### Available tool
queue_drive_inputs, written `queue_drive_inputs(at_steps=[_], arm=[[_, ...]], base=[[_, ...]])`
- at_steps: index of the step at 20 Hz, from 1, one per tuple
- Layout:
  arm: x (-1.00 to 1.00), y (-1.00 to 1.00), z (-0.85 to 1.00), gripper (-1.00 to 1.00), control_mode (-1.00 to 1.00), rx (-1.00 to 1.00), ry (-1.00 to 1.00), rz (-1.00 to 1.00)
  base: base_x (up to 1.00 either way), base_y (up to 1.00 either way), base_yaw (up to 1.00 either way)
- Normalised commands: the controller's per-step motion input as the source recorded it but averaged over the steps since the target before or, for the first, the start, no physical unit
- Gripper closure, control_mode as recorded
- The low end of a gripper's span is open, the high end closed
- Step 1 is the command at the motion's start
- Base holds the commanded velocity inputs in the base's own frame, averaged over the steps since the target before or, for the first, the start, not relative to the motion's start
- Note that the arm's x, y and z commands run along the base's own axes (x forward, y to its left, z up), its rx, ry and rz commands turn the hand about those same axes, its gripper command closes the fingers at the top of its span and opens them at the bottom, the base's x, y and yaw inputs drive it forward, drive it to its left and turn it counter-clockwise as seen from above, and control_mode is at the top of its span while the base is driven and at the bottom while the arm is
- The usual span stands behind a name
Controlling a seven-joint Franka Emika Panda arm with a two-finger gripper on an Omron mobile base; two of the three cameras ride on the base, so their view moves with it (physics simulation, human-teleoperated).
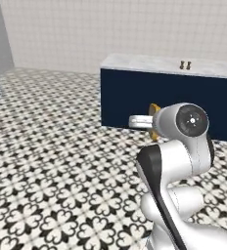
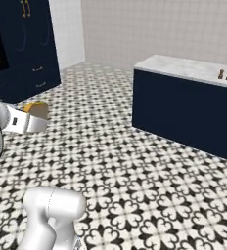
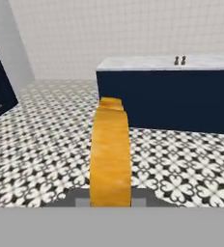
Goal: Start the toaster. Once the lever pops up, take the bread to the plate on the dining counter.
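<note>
My gripper (image 3: 110,195) is shut on the bread (image 3: 110,154), a golden-tan slice with an orange crust that stands upright, edge-on, in the hand view. I carry the bread (image 1: 155,110) in the air over the patterned floor, in front of my wrist. In the right base view the bread (image 2: 37,108) shows at the tip of the hand at far left. Ahead stands the dining counter (image 1: 169,66), a marbled white top over a dark navy base, still some way off. It also shows as the dining counter (image 2: 184,66) and the dining counter (image 3: 147,62). The toaster and the plate are out of view.
Two small brown shakers (image 1: 185,64) stand on the counter top. Dark navy cabinets (image 2: 27,44) with an oven line the far left wall. Open black-and-white tiled floor (image 1: 61,161) lies between me and the counter.
</note>
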Motion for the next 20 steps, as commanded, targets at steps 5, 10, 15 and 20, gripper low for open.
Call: queue_drive_inputs(at_steps=[5, 10, 15, 20], arm=[[0.0, 0.0, 0.0, 1.0, 1.0, 0.0, 0.0, 0.0], [0.0, 0.0, 0.0, 1.0, 1.0, 0.0, 0.0, 0.0], [0.0, 0.0, 0.0, 1.0, 1.0, 0.0, 0.0, 0.0], [0.0, 0.0, 0.0, 1.0, 1.0, 0.0, 0.0, 0.0]], base=[[0.71, -0.87, -0.3], [0.72, -0.85, -0.32], [0.72, -0.9, -0.31], [0.82, -0.98, -0.26]])
